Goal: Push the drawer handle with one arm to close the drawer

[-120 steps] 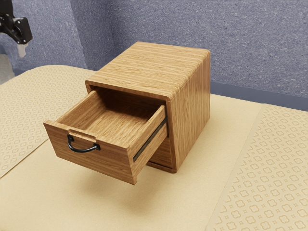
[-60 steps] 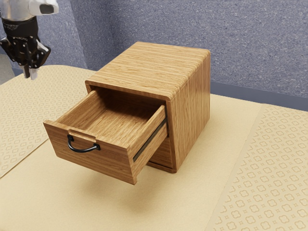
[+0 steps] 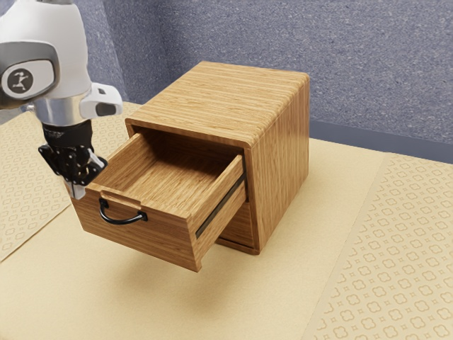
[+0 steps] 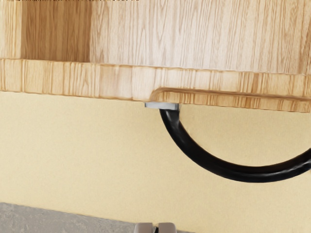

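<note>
Before a speckled blue wall (image 3: 382,71), on a tan, part-patterned worktop (image 3: 269,297): wooden cabinet (image 3: 219,99), drawer (image 3: 166,234) well out.
We see the hand (image 3: 78,190) outside the drawer front, fingers together, holding nothing, probably lining up a push; the black handle (image 3: 122,222) juts outward, so pressure there should send the drawer inward.

Table (image 3: 304,234): beige, plain area beside patterned bands. Wall (image 3: 382,64): speckled blue-gray, darker strip (image 3: 410,146) along its base.
</note>
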Motion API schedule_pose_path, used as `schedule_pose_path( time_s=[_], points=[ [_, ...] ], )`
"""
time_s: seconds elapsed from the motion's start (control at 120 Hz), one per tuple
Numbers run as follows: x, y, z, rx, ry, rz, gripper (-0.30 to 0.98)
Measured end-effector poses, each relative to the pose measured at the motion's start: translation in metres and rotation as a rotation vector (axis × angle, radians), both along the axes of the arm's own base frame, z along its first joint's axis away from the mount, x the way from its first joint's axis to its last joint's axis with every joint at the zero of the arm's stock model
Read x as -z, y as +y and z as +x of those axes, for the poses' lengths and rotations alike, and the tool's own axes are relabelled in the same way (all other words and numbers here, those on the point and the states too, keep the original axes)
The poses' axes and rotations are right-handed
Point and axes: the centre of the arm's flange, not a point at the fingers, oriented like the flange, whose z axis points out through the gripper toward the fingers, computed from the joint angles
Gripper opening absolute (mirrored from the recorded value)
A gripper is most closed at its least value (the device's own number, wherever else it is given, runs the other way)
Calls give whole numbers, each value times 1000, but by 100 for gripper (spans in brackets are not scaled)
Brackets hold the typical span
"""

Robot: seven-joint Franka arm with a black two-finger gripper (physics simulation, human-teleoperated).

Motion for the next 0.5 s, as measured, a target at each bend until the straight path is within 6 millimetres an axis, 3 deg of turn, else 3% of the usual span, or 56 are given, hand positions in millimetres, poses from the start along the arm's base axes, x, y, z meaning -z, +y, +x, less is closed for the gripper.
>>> schedule_pose_path(
  time_s=[0.167,0.358,0.5],
  points=[
    [27,-23,-3,38,8,-8,-10],
    [52,-25,-3,21,38,-34,-10],
    [59,-24,-1,8,41,-45,-10]
  ],
)
